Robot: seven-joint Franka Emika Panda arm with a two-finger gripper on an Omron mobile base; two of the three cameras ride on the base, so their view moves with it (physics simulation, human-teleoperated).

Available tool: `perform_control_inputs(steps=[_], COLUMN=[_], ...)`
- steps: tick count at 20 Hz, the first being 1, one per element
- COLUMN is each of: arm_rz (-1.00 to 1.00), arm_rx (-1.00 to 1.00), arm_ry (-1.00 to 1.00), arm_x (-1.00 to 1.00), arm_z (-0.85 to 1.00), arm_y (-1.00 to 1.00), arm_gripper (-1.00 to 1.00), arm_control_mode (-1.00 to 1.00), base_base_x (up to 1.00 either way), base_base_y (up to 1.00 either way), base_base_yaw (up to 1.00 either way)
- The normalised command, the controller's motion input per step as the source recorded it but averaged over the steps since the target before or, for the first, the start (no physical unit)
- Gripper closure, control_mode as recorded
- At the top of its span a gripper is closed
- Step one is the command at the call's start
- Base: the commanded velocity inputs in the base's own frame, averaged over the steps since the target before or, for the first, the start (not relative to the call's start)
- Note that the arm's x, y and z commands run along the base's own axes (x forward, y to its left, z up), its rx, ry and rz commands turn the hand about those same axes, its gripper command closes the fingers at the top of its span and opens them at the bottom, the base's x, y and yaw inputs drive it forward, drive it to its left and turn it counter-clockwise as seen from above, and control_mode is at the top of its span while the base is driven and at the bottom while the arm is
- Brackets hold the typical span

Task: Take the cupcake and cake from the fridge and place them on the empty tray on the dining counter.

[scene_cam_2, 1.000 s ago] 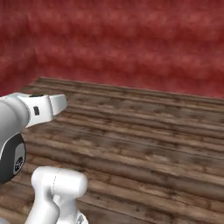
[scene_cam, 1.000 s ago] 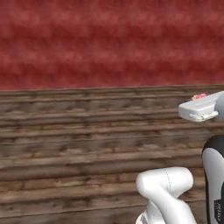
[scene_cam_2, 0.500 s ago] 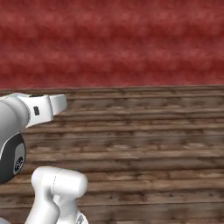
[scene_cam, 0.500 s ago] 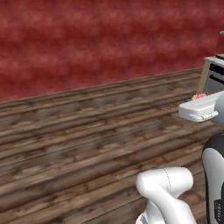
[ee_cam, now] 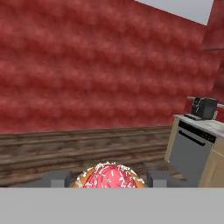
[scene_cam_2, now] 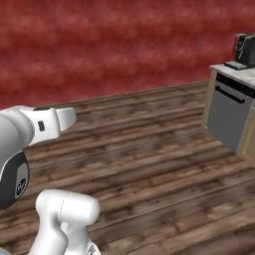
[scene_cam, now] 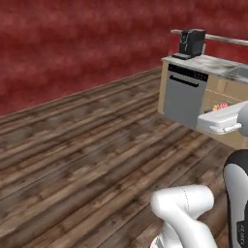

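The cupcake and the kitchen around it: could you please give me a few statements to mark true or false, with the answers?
1. The cupcake sits between the fingertips of the gripper. True.
2. The cupcake's frosting is plain white. False: it is pink-red with white sprinkles.
3. A dark coffee machine stands on the counter above a grey appliance door. True.
4. The floor is white tile. False: it is brown wood planks.
5. The wall behind is red. True.
6. The cupcake rests on a blue tray. False: it is held up in the gripper, with wood floor ahead of it.
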Motion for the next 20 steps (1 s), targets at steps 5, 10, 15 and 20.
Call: perform_control_inputs(steps=[5, 10, 15, 20], arm_rz=[0.00, 0.00, 0.00, 0.00], arm_rx=[0.00, 0.00, 0.00, 0.00], arm_ry=[0.00, 0.00, 0.00, 0.00], arm_x=[0.00, 0.00, 0.00, 0.00], arm_z=[0.00, 0.00, 0.00, 0.00], arm_y=[0.00, 0.00, 0.00, 0.00], arm_gripper=[1.00, 1.00, 1.00, 1.00], arm_control_mode=[1.00, 1.00, 1.00, 1.00], base_base_x=[-0.19, -0.19, -0.17, -0.20], base_base_y=[0.00, 0.00, 0.00, 0.00], base_base_yaw=[-0.53, -0.53, -0.52, -0.52])
